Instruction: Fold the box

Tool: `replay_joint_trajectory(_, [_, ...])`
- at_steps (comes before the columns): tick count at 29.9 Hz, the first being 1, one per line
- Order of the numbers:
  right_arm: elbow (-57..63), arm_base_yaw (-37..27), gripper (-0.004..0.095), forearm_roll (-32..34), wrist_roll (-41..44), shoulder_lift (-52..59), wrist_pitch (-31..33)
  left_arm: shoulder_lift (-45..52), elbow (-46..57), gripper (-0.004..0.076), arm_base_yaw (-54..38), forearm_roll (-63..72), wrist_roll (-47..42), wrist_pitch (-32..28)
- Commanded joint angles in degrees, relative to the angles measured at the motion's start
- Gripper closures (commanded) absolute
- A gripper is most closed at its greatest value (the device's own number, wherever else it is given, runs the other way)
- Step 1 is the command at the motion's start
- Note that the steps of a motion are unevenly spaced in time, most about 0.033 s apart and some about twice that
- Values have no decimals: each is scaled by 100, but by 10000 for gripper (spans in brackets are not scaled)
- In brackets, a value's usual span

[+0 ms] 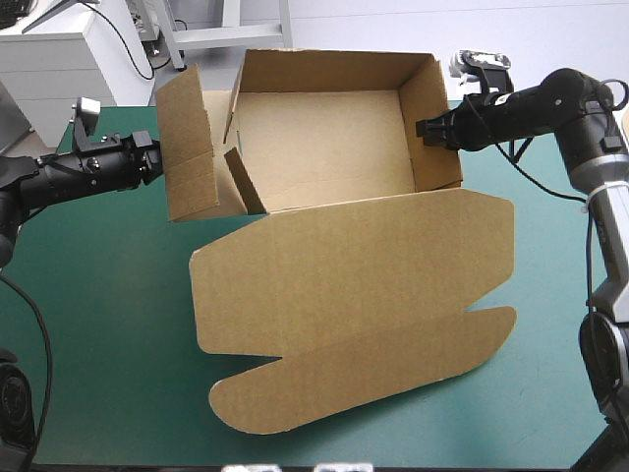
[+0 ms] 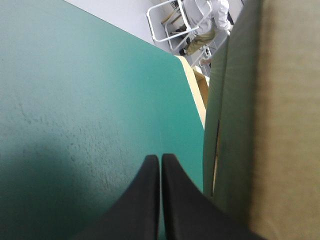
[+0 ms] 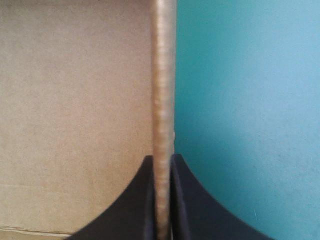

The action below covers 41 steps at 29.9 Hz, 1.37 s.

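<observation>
Brown box [image 1: 324, 138] stood on the cover [image 1: 108, 324], walls half raised. Our right gripper [image 3: 162, 167] clamped its right wall [image 1: 437, 98]; our left gripper [image 2: 160, 165], fingers together, sat outside its loose left wall [image 1: 187, 138], which we judged needed tucking next.

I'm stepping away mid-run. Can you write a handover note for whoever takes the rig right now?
Right gripper: shut on the right wall of the box, which stands upright.
Left gripper: shut, empty, outside the left wall.
Done: back and right walls up; lid flat toward the near edge.
To do: left wall splays outward, its flaps untucked.
</observation>
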<state>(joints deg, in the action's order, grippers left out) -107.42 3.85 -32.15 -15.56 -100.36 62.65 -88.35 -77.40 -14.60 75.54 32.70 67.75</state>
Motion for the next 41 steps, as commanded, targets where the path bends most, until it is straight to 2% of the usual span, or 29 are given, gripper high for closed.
replay_joint_trajectory(1, [-158, 222, 927, -272, 71, 306, -532, 211, -173, 725, 6, 501, 111, 320])
replay_joint_trajectory(8, [-158, 662, 927, 717, 643, 283, -773, 380, -173, 731, 6, 444, 289, 621])
replay_joint_trajectory(13, [1, 902, 927, 683, 666, 214, -982, 651, -173, 731, 15, 241, 289, 621])
replay_joint_trajectory(23, [726, 1281, 927, 537, 816, 201, -1884, 943, -173, 731, 15, -460, 289, 621])
replay_joint_trajectory(33, [838, 1631, 927, 555, 873, 138, -2260, 943, -173, 727, 15, -888, 278, 621])
replay_joint_trajectory(37, [838, 1656, 927, 582, 873, 138, -2303, 943, -173, 650, 15, -877, 278, 621])
replay_joint_trajectory(41, [838, 1656, 927, 593, 894, 138, -2306, 943, -173, 472, 234, -976, 278, 621])
